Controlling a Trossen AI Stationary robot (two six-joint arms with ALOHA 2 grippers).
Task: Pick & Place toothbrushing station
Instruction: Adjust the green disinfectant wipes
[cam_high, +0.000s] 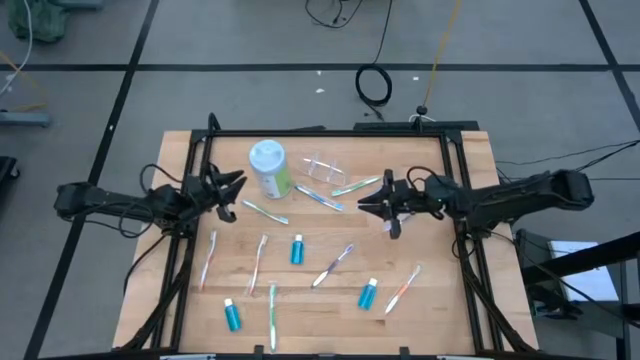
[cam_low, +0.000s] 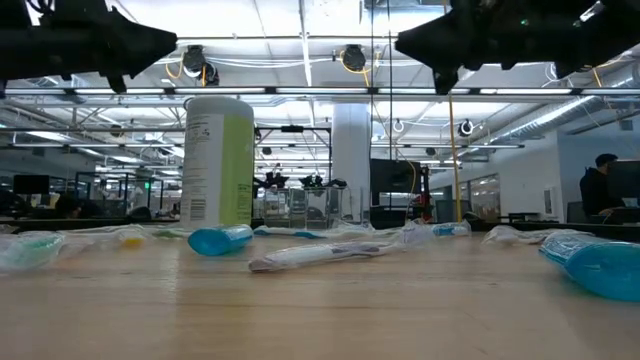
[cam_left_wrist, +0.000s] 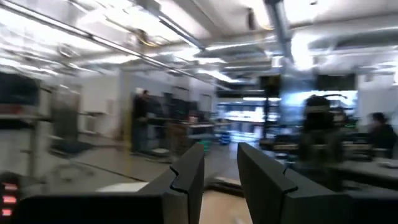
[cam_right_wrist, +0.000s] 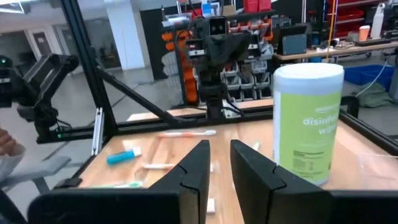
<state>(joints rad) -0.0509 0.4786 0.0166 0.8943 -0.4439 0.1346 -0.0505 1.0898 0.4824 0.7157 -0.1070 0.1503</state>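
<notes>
The toothbrushing station lies scattered on the wooden table (cam_high: 440, 320). A clear plastic toothbrush holder (cam_high: 322, 167) sits near the far edge. Several thin toothbrushes lie flat, one teal (cam_high: 265, 212), one purple (cam_high: 333, 266) and one orange (cam_high: 402, 288). Three blue white-capped tubes (cam_high: 297, 250) (cam_high: 368, 293) (cam_high: 232, 315) lie on their sides. My left gripper (cam_high: 238, 188) (cam_left_wrist: 221, 149) hovers above the table's left part, open, with nothing between its fingers. My right gripper (cam_high: 366, 197) (cam_right_wrist: 219, 144) hovers right of centre and points toward the left, a narrow empty gap between its fingers.
A tall white and green wipes canister (cam_high: 268, 168) (cam_right_wrist: 308, 121) stands upright between the two grippers, toward the far edge. A black frame (cam_high: 330, 131) runs along the table's far edge and sides. Bare wood shows near the front right corner.
</notes>
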